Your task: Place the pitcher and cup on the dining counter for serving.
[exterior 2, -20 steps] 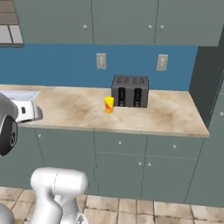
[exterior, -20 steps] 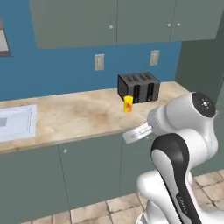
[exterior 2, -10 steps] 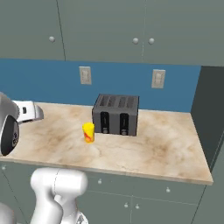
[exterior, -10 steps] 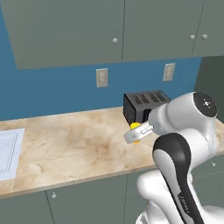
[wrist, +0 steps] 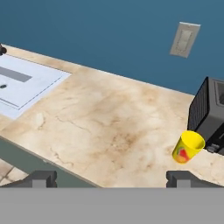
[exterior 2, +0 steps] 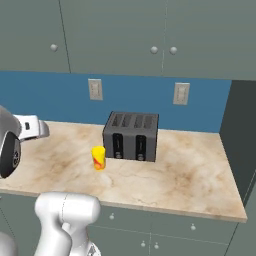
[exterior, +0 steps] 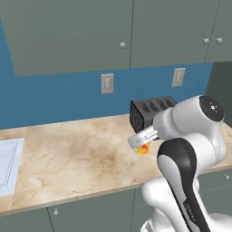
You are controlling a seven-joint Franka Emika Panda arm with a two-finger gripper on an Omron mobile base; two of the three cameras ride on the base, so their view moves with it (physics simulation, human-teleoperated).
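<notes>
Upper cupboards (exterior 2: 150,35), grey-green with small round knobs, hang above a blue wall (exterior 2: 135,97) that carries two pale switch plates (exterior 2: 94,89); no lettering on them can be read. Beige marble-look worktop (exterior 2: 180,175), on grey-green base cabinets. A white sink (wrist: 26,83) is set into its far end. Black four-slot toaster (exterior 2: 131,136), standing against the wall; no brand mark is legible. The cup (exterior 2: 98,158), bright yellow, cylindrical, with a red mark on its side, stands upright on the worktop just beside the toaster's front corner. My hand (wrist: 111,178) hangs over the worktop's front edge with its fingers spread wide, holding nothing, well apart from the cup.
</notes>
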